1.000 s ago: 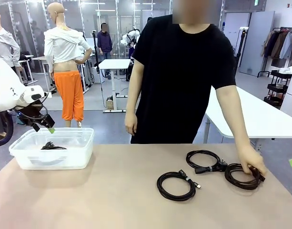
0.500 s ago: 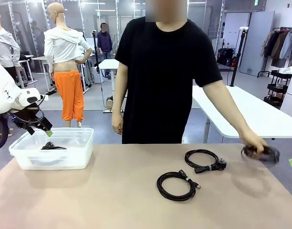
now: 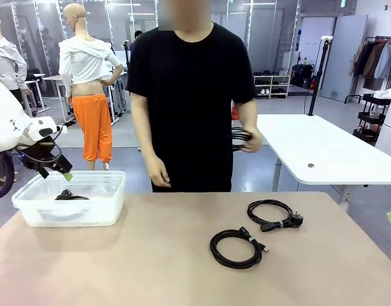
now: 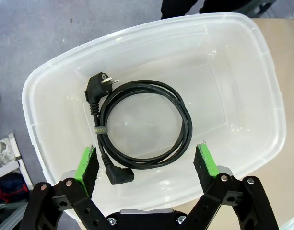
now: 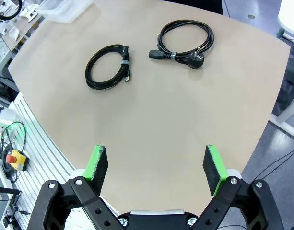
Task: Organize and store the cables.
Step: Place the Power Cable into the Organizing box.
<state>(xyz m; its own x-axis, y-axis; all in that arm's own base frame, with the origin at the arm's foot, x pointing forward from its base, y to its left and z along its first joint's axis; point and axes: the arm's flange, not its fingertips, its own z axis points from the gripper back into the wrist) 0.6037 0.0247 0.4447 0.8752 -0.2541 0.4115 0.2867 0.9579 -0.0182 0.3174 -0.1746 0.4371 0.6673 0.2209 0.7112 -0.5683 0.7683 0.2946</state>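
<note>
Two cables, black banded coils, lie on the tan table (image 3: 150, 255): one at centre right (image 3: 249, 237), one behind it with a plug (image 3: 276, 224). The person behind the table holds a third coil (image 3: 242, 138) in one hand at waist height. A fourth coil (image 4: 187, 128) lies flat in the clear plastic bin (image 3: 71, 213). My left gripper (image 3: 58, 172) hangs open just above the bin's far left rim; its wrist view looks straight down on that coil, with the left gripper (image 4: 147, 158) wide and empty. My right gripper (image 5: 156, 167) is open and empty above the table, with both table coils (image 5: 123, 62) (image 5: 174, 56) far ahead.
The bin (image 4: 276, 103) stands at the table's far left corner. The person's other hand (image 3: 159, 173) hangs by the far edge. A white table (image 3: 323, 153) stands behind on the right. Bare tabletop spreads across the front and middle.
The person lifted the rightmost coil off the table and stepped left, carrying it at waist height. My left gripper stayed over the bin's rim, still open.
</note>
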